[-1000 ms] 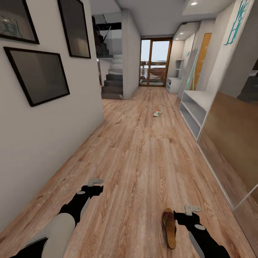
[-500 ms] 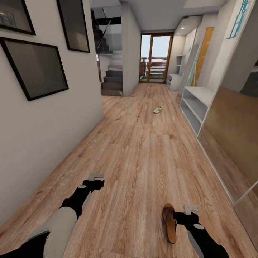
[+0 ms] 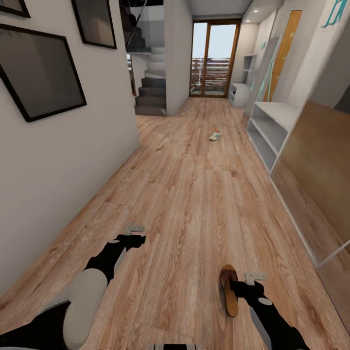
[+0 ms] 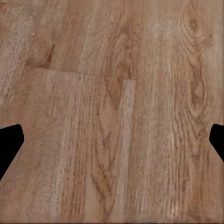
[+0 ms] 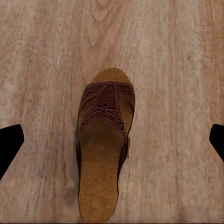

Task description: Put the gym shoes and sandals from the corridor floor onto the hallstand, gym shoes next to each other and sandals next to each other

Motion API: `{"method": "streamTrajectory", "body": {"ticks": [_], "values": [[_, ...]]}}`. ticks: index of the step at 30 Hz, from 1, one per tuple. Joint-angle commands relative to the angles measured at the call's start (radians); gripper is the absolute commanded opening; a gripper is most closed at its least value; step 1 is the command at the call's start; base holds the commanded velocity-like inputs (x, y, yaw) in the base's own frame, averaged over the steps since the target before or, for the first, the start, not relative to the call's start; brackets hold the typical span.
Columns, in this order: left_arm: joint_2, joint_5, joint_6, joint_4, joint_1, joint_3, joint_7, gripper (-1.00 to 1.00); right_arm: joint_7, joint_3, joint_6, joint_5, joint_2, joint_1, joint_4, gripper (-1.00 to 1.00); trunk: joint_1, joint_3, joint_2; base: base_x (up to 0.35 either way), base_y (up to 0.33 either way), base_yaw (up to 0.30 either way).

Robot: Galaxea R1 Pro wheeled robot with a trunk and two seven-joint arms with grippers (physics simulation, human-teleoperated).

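One dark brown sandal (image 3: 229, 290) with a tan footbed lies on the corridor floor (image 3: 194, 204), close in front of me on the right. My right gripper (image 3: 251, 281) hovers just to its right, open; the right wrist view looks straight down on the sandal (image 5: 103, 149), with one fingertip (image 5: 9, 144) at each edge. My left gripper (image 3: 133, 234) hangs open over bare planks (image 4: 112, 116). Far down the corridor a white gym shoe (image 3: 215, 135) lies on the floor near the hallstand (image 3: 279, 114), a pale unit against the right wall.
Dark framed pictures (image 3: 41, 73) hang on the left wall. A staircase (image 3: 150, 92) rises at the back left, and a glass door (image 3: 214, 61) closes the far end. A large brown panel (image 3: 318, 170) lines the right wall on the near side of the hallstand.
The whole picture has shifted: the camera has moved forward and tipped down. Both arms hold the same pose, and the sandal and gym shoe lie where they were.
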Motion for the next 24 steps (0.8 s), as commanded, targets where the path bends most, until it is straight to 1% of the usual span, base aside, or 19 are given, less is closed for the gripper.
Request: {"method": "streamTrajectory", "body": {"ticks": [1,7,24], "values": [[-0.002,-0.009,0.006,-0.003,0.001,0.009,-0.009,1.00,-0.003,0.001,0.011,-0.004,0.000,0.000,-0.003,1.00,0.000,-0.006,-0.001,0.000,0.000,0.000],[-0.002,-0.011,0.008,-0.003,0.005,0.010,-0.011,1.00,-0.003,-0.002,0.032,-0.005,0.000,0.000,-0.008,1.00,0.003,-0.039,-0.002,0.000,0.000,0.000],[0.001,-0.010,0.008,-0.003,0.010,0.010,-0.013,1.00,-0.003,-0.006,0.037,-0.006,-0.001,0.000,-0.010,1.00,0.010,-0.132,-0.006,0.000,0.000,0.000]]}}
